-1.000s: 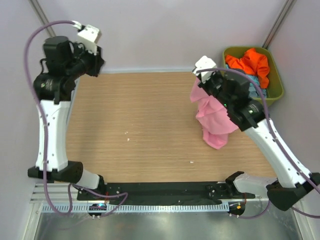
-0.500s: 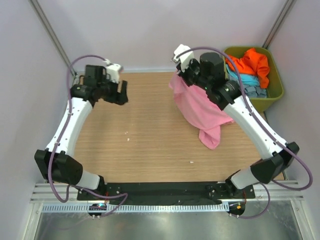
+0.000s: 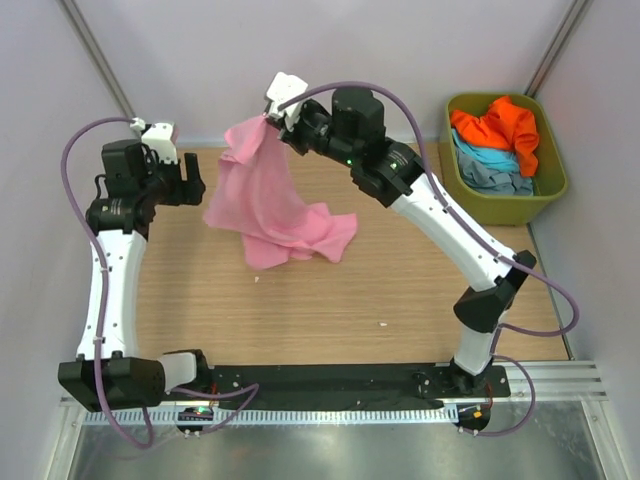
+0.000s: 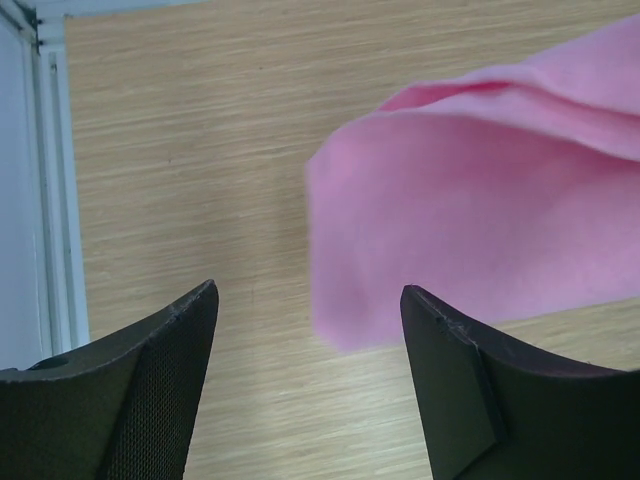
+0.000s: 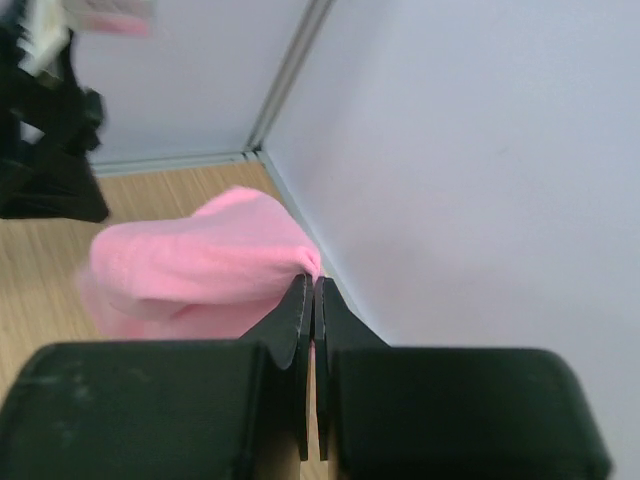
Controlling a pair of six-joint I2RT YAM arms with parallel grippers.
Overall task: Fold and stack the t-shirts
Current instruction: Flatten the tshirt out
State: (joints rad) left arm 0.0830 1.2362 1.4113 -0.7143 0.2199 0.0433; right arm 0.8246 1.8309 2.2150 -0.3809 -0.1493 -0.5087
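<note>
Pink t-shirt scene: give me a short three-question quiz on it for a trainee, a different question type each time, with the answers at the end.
1. True or false: the right fingers are shut on the pink t-shirt.
2. The left fingers are: A) open, holding nothing; B) shut on the pink t-shirt; C) gripping the table edge.
3. Fill in: the t-shirt lying on top in the olive tub is coloured ____.

Key: 1 true; 2 A; 3 orange, the orange t-shirt.
</note>
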